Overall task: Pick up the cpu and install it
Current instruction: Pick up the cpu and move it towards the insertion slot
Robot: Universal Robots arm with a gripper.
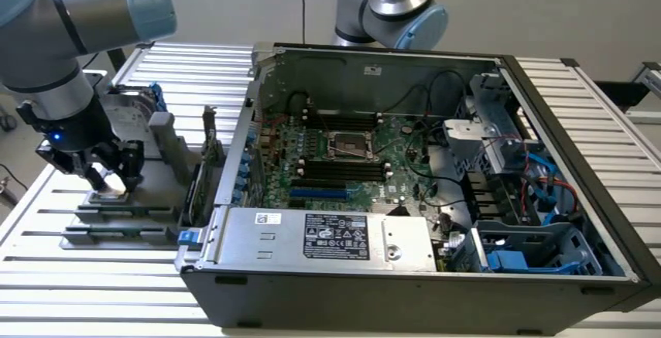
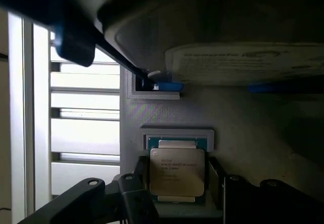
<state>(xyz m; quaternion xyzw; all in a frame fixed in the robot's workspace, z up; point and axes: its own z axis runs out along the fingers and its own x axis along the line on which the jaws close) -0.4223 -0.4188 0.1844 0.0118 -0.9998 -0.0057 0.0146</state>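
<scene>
Your gripper [image 2: 175,183] is just starting to close around the cpu [image 2: 177,171], pads not yet touching its two sides while it lies flat in the grey holder [image 2: 177,133] beside the computer case [image 1: 413,295], so the pick looks barely begun and the motherboard socket [image 1: 349,146] waits empty.

Soft, even light fills the exterior view: the slatted surface [image 1: 104,291] is bright and the computer case [image 1: 413,299] shadowed inside. The wrist view is dim, with the surface glaring white and the chip [image 2: 176,172] faintly lit.

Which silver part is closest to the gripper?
The cpu, the small square chip right at the gripper; the bigger labelled hard drive is farther off.
</scene>
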